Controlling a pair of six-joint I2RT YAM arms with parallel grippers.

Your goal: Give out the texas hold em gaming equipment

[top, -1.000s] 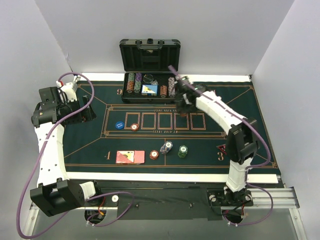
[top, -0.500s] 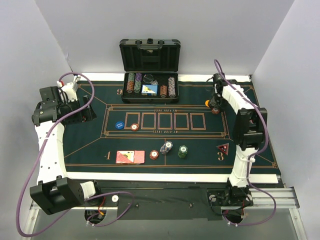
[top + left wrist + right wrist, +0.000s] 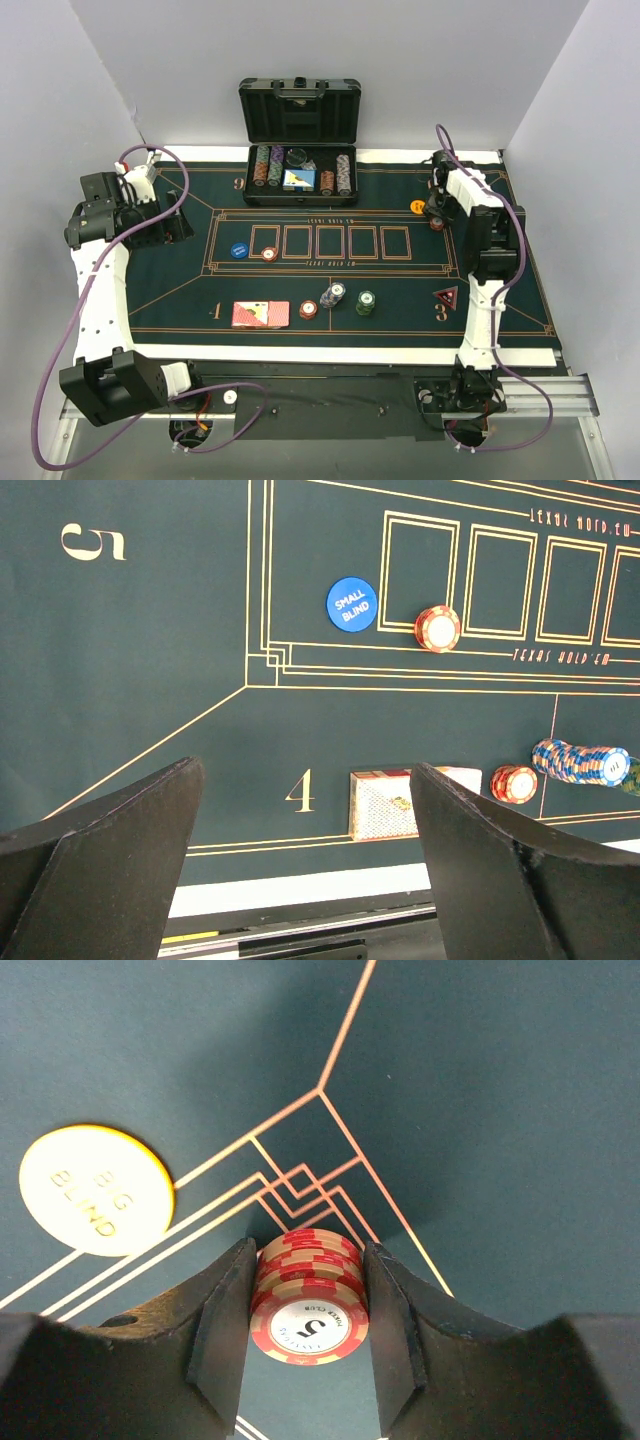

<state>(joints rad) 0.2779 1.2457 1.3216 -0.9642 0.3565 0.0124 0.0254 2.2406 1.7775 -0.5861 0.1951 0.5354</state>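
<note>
The red chip stack (image 3: 308, 1295) has been carried by the right gripper (image 3: 436, 216) from the case (image 3: 300, 110) to the far right of the mat (image 3: 400, 290). It is clamped between the jaws just beside the orange disc (image 3: 97, 1190); whether it rests on the felt cannot be told.

Already laid out are the blue disc (image 3: 238, 251) with a red chip (image 3: 268, 253), cards (image 3: 260, 314), three chip piles (image 3: 332, 295) and the marker (image 3: 446, 297). Release is judged still to be done, and more chips are kept in the case.

The left gripper (image 3: 305, 775) is held wide apart and empty over the left side. The orange disc could be nudged on release.
</note>
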